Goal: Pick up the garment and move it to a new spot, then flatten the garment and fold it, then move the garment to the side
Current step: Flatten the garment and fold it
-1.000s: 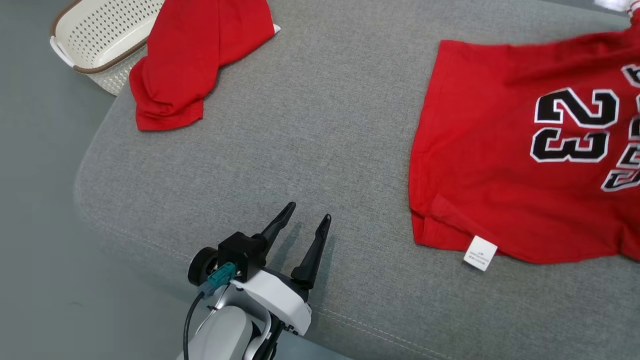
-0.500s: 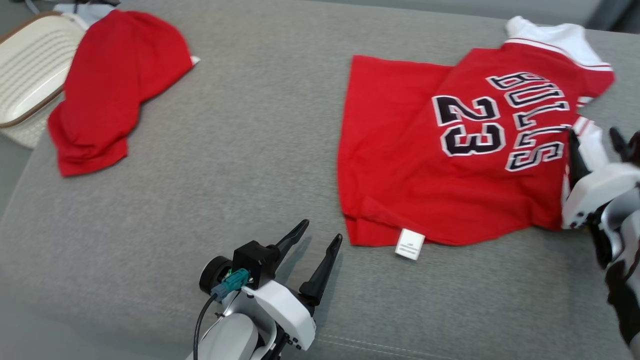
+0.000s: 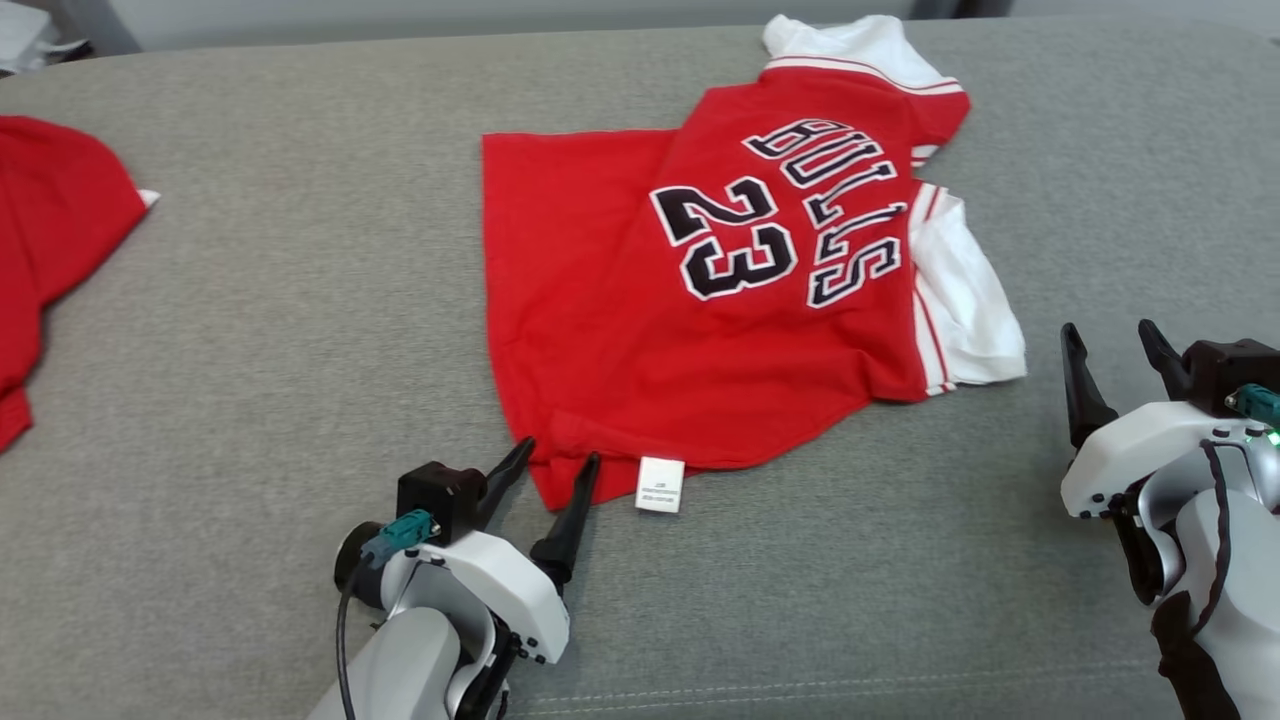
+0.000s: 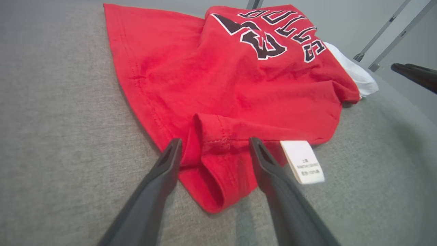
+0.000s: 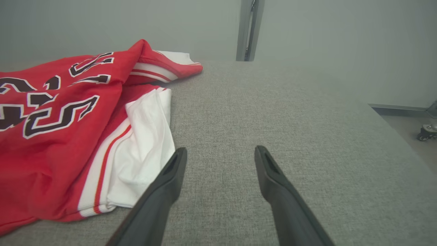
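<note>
Progress looks early: the jersey (image 3: 640, 320) lies print-up in the centre of the grey cushion (image 3: 300, 350), spread but not flat and with no fold made. Its lower hem corner (image 3: 550, 480) is doubled over on itself, and the white sleeve (image 3: 960, 290) at centre right is bunched. I cannot tell whether this is the new spot, so lifting, smoothing, folding and moving aside may all remain.

The left gripper (image 3: 560, 450), at lower centre-left, stands wide with one finger on each side of the doubled corner. In the left wrist view the cloth sits between the fingers, not pinched. The white label (image 3: 660, 485) lies just right of it. The right gripper (image 3: 1107, 328), at the right edge of the frame, is also wide and holds nothing. It is over bare cushion beside the sleeve and apart from it.

Room is generous. A broad bare stretch lies between the jersey and a second red shirt (image 3: 50, 230) at the far left, which should stay undisturbed. Bare cushion also runs right of the sleeve. In the right wrist view that side ends where the cushion drops to the floor (image 5: 403, 123). The upper sleeve lies near the cushion's far edge at the top of the frame, so pulling toward the bottom of the frame looks safer. The front seam runs along the bottom of the frame, with a strip of free cushion above it.
</note>
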Robot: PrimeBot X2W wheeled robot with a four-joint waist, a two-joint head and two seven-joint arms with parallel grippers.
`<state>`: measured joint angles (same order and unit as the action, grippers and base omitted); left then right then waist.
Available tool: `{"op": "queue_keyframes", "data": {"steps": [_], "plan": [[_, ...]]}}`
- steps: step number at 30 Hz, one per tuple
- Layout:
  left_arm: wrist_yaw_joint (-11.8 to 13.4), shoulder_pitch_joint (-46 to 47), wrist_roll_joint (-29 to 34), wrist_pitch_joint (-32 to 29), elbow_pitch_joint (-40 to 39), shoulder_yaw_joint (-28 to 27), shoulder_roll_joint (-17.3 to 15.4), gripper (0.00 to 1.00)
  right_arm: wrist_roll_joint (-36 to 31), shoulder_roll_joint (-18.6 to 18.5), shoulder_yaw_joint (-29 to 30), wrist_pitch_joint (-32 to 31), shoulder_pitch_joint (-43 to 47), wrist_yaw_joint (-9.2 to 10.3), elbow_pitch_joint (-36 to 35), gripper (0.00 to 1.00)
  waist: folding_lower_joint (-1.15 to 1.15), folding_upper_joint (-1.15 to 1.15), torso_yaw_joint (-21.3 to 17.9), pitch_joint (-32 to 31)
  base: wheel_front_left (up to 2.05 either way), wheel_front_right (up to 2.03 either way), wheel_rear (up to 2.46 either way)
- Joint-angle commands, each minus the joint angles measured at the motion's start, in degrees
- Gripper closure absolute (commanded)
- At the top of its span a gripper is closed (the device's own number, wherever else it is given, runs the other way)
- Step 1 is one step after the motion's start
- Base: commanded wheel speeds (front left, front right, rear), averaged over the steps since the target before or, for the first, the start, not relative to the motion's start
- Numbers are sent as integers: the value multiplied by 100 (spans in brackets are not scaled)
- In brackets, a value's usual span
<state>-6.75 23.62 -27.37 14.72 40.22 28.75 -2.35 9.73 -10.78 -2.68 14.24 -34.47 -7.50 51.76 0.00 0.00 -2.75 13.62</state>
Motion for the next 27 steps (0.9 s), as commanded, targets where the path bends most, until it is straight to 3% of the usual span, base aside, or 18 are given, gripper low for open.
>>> {"op": "queue_keyframes", "data": {"steps": [1,6,7,9,21,27], "plan": [[-18,260,-18,28,39,-248,-53,0,42,48,-101,75,69,1,-216,0,0,0,-211,101,0,0,0],[-40,357,-41,28,181,-389,-53,4,63,46,-13,75,140,1,-293,0,0,0,-293,166,0,0,0],[-45,371,-27,28,191,-380,-53,29,66,45,12,75,150,1,-297,0,0,0,-295,180,0,0,0],[-53,380,-22,28,179,-360,-53,100,56,44,52,75,153,1,-312,0,0,0,-290,206,0,0,0],[-72,151,-81,28,-411,-152,-53,100,27,66,318,75,171,1,-353,0,0,0,154,68,0,0,0],[-72,106,431,28,-954,-551,-185,100,74,115,300,75,251,1,-312,0,0,0,513,-121,0,0,0]]}}
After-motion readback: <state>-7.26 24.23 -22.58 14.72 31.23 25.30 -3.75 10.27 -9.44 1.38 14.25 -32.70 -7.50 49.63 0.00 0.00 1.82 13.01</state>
